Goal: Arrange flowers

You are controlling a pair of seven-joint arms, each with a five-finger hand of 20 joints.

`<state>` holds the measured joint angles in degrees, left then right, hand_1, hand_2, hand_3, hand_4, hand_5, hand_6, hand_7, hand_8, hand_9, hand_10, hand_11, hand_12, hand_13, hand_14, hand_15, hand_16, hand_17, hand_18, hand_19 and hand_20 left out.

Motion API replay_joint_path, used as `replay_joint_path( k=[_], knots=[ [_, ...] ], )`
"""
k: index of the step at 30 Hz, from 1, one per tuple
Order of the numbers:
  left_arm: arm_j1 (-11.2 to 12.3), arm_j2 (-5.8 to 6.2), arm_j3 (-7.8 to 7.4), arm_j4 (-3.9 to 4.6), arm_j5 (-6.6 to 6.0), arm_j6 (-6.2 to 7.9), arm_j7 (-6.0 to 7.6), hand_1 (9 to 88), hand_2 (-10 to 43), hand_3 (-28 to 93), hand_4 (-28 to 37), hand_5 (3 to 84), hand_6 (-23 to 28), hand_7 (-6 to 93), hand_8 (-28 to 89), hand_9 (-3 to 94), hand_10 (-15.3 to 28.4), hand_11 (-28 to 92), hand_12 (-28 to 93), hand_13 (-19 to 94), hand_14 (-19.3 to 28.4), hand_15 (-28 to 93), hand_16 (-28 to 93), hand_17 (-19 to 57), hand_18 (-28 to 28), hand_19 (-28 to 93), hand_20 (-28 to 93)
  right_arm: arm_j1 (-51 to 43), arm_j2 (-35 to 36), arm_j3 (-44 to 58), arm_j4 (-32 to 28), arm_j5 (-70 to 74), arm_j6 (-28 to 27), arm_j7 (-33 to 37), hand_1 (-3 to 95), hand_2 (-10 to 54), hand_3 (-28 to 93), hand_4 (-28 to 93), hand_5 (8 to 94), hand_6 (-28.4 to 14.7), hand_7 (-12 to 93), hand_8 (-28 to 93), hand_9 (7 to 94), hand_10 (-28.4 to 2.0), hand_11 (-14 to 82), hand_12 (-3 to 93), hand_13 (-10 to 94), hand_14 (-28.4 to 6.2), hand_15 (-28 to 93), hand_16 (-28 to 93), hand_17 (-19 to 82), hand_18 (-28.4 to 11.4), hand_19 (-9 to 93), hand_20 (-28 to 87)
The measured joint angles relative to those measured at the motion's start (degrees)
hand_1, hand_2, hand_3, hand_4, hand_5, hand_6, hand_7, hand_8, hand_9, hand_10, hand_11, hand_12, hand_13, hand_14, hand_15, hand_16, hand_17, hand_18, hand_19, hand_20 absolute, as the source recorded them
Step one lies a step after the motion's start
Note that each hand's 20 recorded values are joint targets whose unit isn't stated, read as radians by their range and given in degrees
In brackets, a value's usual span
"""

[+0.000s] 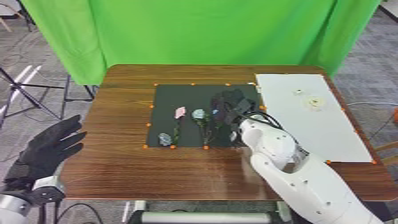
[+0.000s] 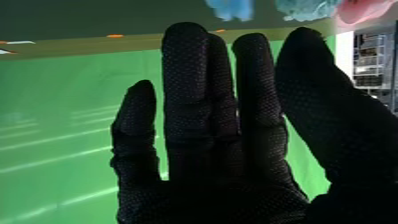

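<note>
On the black mat (image 1: 161, 110), task flowers laid out lengthwise. Pink flower (image 1: 180, 112), with stem running toward the near edge; light blue flower (image 1: 199, 114) just to its right, stem likewise. Darker blue flower (image 1: 214, 113) next along, close beside right robot hand (image 1: 233, 103). Grey-blue flower (image 1: 164, 139) near the mat's near-left corner.

Over the mat's right part, right robot hand: wide, fingers straight and pointing away from the robot, thumb extended. Cannot tell whether touching mat or above it. In the right wrist view, same right robot hand (image 2: 226, 197): fingers upright and slightly apart, thumb angled off to one side; blue, pale teal and pink petals beyond the fingertips.

Off the worktop's (image 1: 120, 170) left side, left robot hand (image 1: 40, 150): wide too, fingers straight and a little spread, thumb held away from them, fingertips near the edge.

On the right part of the worktop, white sheet (image 1: 333, 137), beside the mat. On its far half, pale yellow flower (image 1: 314, 103), plus smaller pale flower (image 1: 298, 92) just beyond it. Orange markers (image 1: 206, 147) around mat and sheet. Behind the worktop, green curtain (image 1: 222, 32).
</note>
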<state>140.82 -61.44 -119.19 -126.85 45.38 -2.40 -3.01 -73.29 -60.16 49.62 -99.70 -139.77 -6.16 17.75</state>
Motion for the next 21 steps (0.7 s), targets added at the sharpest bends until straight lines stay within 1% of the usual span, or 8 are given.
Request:
replay_joint_path(
  k=[3, 5, 8, 9, 14, 17, 19, 21],
  knots=[
    [0.0, 0.00, -0.01, 0.01, 0.00, -0.02, -0.03, 25.2, 0.3, 70, -27.1, 27.1, 2.4, 19.1, -10, 21.0, 10.3, 16, 17, 16, 13.3, 24, 4, -10.7, 17.4, 37, 9, -0.3, 0.1, 0.1, -0.5, 0.0, 0.1, 0.0, 35.4, -9.5, 88, -28, 54.1, 4.3, 32, -18, 57.8, -11.4, 24.3, 23.6, 61, -4.0, 43, 30, 19, -18.6, 72, 50],
    [0.0, 0.00, -0.01, 0.02, 0.00, -0.04, -0.03, 25.2, 0.3, 70, -27.2, 27.2, 2.4, 19.1, -10, 21.0, 10.3, 16, 17, 16, 13.3, 24, 4, -10.7, 17.4, 37, 9, -0.7, 0.2, 0.4, -1.0, 0.2, 0.5, 0.2, 32.6, -9.0, 89, -26, 48.7, 1.9, 31, -17, 52.5, -12.2, 24.0, 23.6, 55, -5.5, 45, 26, 17, -18.9, 71, 50],
    [0.0, 0.00, 0.00, 0.03, 0.00, -0.06, -0.04, 25.3, 0.3, 70, -27.1, 27.2, 2.4, 19.0, -10, 21.1, 10.3, 16, 17, 16, 13.3, 24, 4, -10.7, 17.4, 37, 9, -1.4, 0.6, 1.2, -2.0, 0.8, 1.5, 1.2, 29.5, -6.7, 90, -25, 38.1, -2.1, 30, -15, 39.9, -14.1, 24.5, 25.3, 41, -8.7, 45, 22, 13, -19.0, 69, 48],
    [0.0, 0.00, 0.00, 0.03, 0.00, -0.06, -0.04, 25.2, 0.3, 70, -27.1, 27.1, 2.4, 19.0, -10, 21.0, 10.3, 16, 17, 16, 13.2, 24, 4, -10.7, 17.4, 37, 9, -1.6, 0.8, 1.6, -2.4, 1.0, 1.8, 1.9, 29.0, -6.3, 90, -25, 36.3, -2.9, 29, -14, 37.3, -14.5, 24.2, 25.6, 38, -9.3, 44, 21, 12, -18.8, 67, 47],
    [0.1, -0.09, -0.02, 0.01, 0.00, -0.05, 0.03, 25.2, 0.3, 70, -27.1, 27.2, 2.4, 19.0, -10, 21.1, 10.3, 16, 17, 16, 13.3, 24, 4, -10.7, 17.3, 37, 9, -1.8, 1.9, 4.2, -2.8, 2.4, 3.3, 8.2, 27.8, -2.0, 90, -23, 34.9, -4.1, 28, -13, 35.5, -15.5, 23.8, 25.8, 36, -10.6, 43, 20, 10, -19.1, 66, 46],
    [0.3, -0.27, -0.09, -0.04, 0.00, -0.02, 0.09, 25.2, 0.3, 70, -27.1, 27.2, 2.5, 19.0, -10, 21.0, 10.3, 16, 17, 16, 13.3, 24, 4, -10.7, 17.4, 37, 9, -1.4, 2.7, 6.4, -1.7, 6.4, 4.3, 11.0, 27.4, -2.6, 90, -22, 33.3, -4.6, 25, -12, 34.3, -15.7, 19.3, 25.2, 34, -11.2, 38, 20, 9, -19.1, 64, 44],
    [0.4, -0.37, -0.09, -0.04, 0.00, -0.02, 0.09, 25.2, 0.3, 70, -27.2, 27.2, 2.5, 18.9, -10, 21.1, 10.3, 16, 17, 16, 13.3, 24, 4, -10.7, 17.4, 37, 9, -0.4, 3.5, 6.4, 0.0, 7.6, 4.7, 13.1, 26.8, -5.5, 88, -23, 27.7, -6.8, 18, -9, 26.5, -17.7, 11.7, 26.2, 26, -15.8, 23, 24, 4, -20.6, 57, 36],
    [0.4, -0.40, -0.05, -0.04, 0.01, -0.02, 0.11, 25.2, 0.3, 70, -27.1, 27.2, 2.4, 18.9, -10, 21.1, 10.4, 16, 17, 16, 13.3, 24, 4, -10.7, 17.4, 37, 9, 0.7, 4.2, 6.2, 1.8, 6.7, 3.9, 16.2, 26.6, -6.3, 87, -23, 25.8, -8.0, 16, -8, 23.8, -18.6, 9.1, 26.5, 23, -17.7, 18, 25, 3, -21.3, 55, 33]
  ],
)
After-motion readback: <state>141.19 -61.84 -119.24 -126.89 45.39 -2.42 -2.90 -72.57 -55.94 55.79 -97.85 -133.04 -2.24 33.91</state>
